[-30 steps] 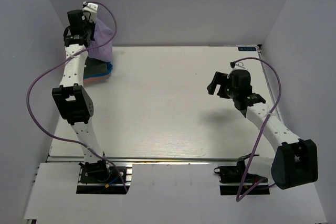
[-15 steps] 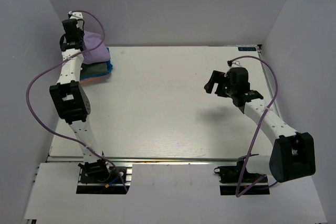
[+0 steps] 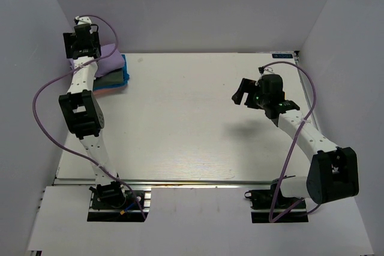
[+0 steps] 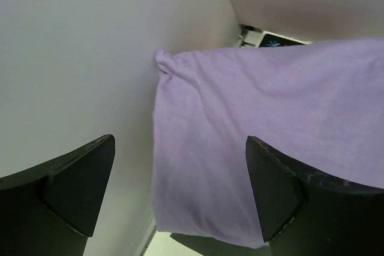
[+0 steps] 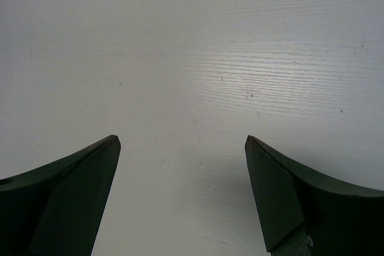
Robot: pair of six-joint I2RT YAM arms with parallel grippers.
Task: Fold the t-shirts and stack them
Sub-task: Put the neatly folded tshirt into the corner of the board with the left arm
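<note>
The lavender-purple t-shirt (image 3: 107, 58) lies at the far-left corner of the white table (image 3: 192, 118). It is a soft, rounded bundle on top of a low stack. Under it shows a flat olive-grey t-shirt (image 3: 111, 78). A bright blue t-shirt (image 3: 125, 75) peeks out along the stack's edges that face the table's middle.

In the left wrist view the lavender cloth is matte and finely knit, with shallow creases. One puckered, folded corner sits close against the smooth pale wall (image 4: 72, 58) that borders the table on that side.

The left gripper (image 4: 180, 141) hangs over this corner of the table. Its two dark, wedge-shaped fingers (image 4: 78, 184) are spread wide and clasp nothing. The cloth shows in the gap between them, and whether either finger touches it cannot be told.

The right gripper (image 5: 182, 139) is over the table's right half, well apart from the stack. Its jaws are also parted, and it grasps nothing. Its black, tapering fingers (image 5: 66, 202) frame only bare tabletop, which is a white board with a faint straight wood-grain texture and a soft sheen.

In the top view both arms are jointed white links with black housings. A thin purple cable (image 3: 42, 97) loops beside the left arm.
</note>
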